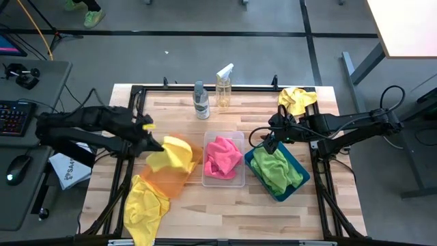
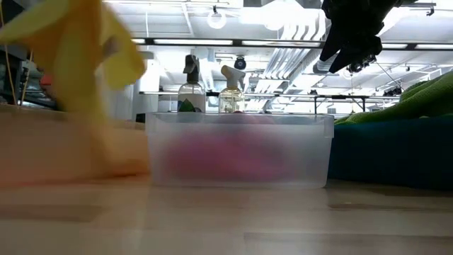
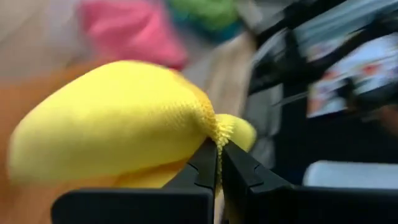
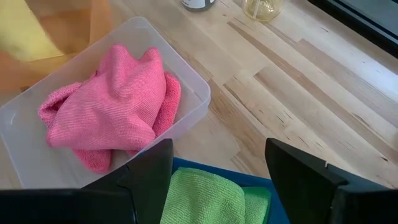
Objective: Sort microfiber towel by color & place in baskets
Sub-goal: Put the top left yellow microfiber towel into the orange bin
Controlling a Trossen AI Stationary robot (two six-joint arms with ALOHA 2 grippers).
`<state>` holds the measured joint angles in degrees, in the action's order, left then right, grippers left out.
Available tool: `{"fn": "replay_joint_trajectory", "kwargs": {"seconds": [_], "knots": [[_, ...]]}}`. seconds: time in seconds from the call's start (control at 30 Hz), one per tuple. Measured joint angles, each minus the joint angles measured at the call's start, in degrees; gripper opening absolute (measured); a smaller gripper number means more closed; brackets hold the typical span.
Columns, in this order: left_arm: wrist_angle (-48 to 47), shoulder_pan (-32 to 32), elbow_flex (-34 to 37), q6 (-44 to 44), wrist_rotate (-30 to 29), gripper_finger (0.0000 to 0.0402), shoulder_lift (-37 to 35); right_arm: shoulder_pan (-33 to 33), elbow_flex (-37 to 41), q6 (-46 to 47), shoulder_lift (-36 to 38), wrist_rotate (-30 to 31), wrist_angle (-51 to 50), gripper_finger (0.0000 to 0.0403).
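My left gripper (image 1: 157, 145) is shut on a yellow towel (image 1: 176, 154) over the far end of the orange basket (image 1: 169, 181). In the low view this towel (image 2: 85, 49) shows high up at the left. A second yellow towel (image 1: 143, 210) lies on the table's near left, partly over the edge. A third (image 1: 297, 100) lies at the far right corner. Pink towels (image 1: 222, 158) fill the clear basket (image 1: 237, 137), and green towels (image 1: 276, 171) lie in the teal basket (image 1: 295, 184). My right gripper (image 1: 270, 141) hovers open above the teal basket's far left corner. My left gripper pinches a bunched, gathered bit of the yellow towel (image 3: 217, 129) between its two fingertips (image 3: 205, 158). The fingers come slanting down from the table's left. The towel bulges out beyond the fingertips and hangs over the orange basket; whether its lower end touches the basket, I cannot tell.
Two clear spray bottles (image 1: 201, 101) (image 1: 223, 87) stand at the table's far middle. The three baskets sit side by side across the middle. Bare wood lies in front of the baskets toward the near edge. A keyboard and mouse rest on a desk to the left.
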<state>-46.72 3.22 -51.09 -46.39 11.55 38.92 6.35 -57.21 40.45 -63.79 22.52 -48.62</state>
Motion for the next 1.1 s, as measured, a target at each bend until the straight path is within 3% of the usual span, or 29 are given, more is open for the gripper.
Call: {"fn": "replay_joint_trajectory", "kwargs": {"seconds": [0.13,0.23,0.47,0.63,0.77,0.93,1.1], "knots": [[-10.7,0.0,0.0,0.0,-2.7,0.0000,3.6,0.0,0.0,0.0,0.0,0.0,0.0,0.0252],[-13.6,0.5,0.0,0.2,-4.9,0.0000,6.4,0.0,0.0,0.0,0.0,0.0,0.0,0.0252],[-8.8,5.2,0.0,3.9,-5.0,0.0000,15.4,0.0,0.0,0.0,0.0,1.5,0.0,0.0252],[-8.4,9.4,0.0,7.3,-10.3,0.0000,23.7,0.0,0.0,0.0,0.0,1.5,0.0,0.0252],[-4.0,11.8,0.0,15.5,-14.1,0.0000,30.1,0.0,0.0,-0.4,0.0,1.6,0.0,0.0252],[0.7,12.3,0.0,24.8,-16.1,0.0000,36.8,0.0,0.0,-0.4,0.0,1.6,0.0,0.0252],[0.3,11.3,0.0,25.9,-18.1,0.0008,40.8,0.0,0.0,-0.2,0.0,1.6,0.0,0.0252]]}}
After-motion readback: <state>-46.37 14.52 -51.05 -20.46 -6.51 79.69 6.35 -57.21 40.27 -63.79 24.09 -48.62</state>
